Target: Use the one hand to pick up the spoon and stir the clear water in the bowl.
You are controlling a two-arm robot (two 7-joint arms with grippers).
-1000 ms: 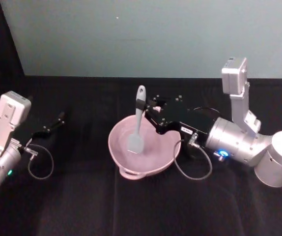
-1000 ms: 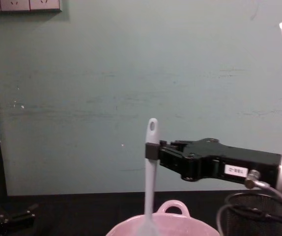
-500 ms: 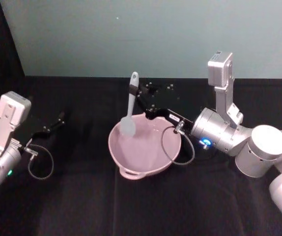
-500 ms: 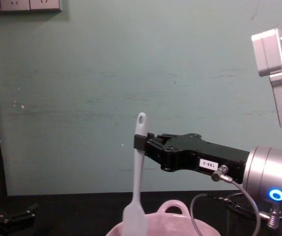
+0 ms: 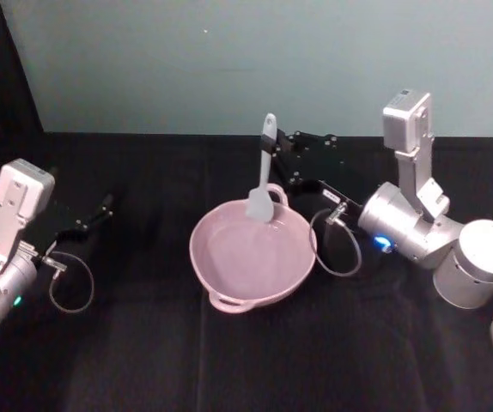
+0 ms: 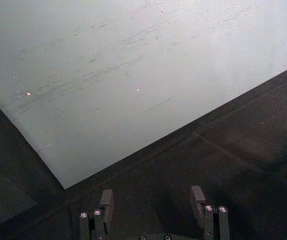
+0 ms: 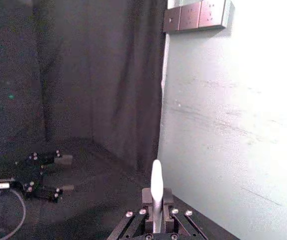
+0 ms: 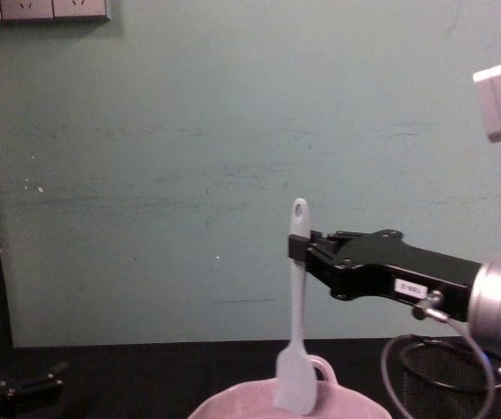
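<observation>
The pale pink bowl sits mid-table with its loop handle toward me; its far rim also rises at the bottom of the chest view. My right gripper is shut on the upper handle of the white spoon, which hangs upright with its head over the bowl's far rim. The chest view has the spoon held by that gripper with its head just above the rim. Its handle tip stands between the closed fingers in the right wrist view. My left gripper rests open at the far left, its two fingers apart.
A black wire-mesh cup stands behind the right arm. Black cloth covers the table, and a pale teal wall closes the back. A grey cable loops off the right wrist beside the bowl.
The right gripper has swung the spoon from over the middle of the bowl to the far rim, keeping it at about the same height. The left arm has stayed still.
</observation>
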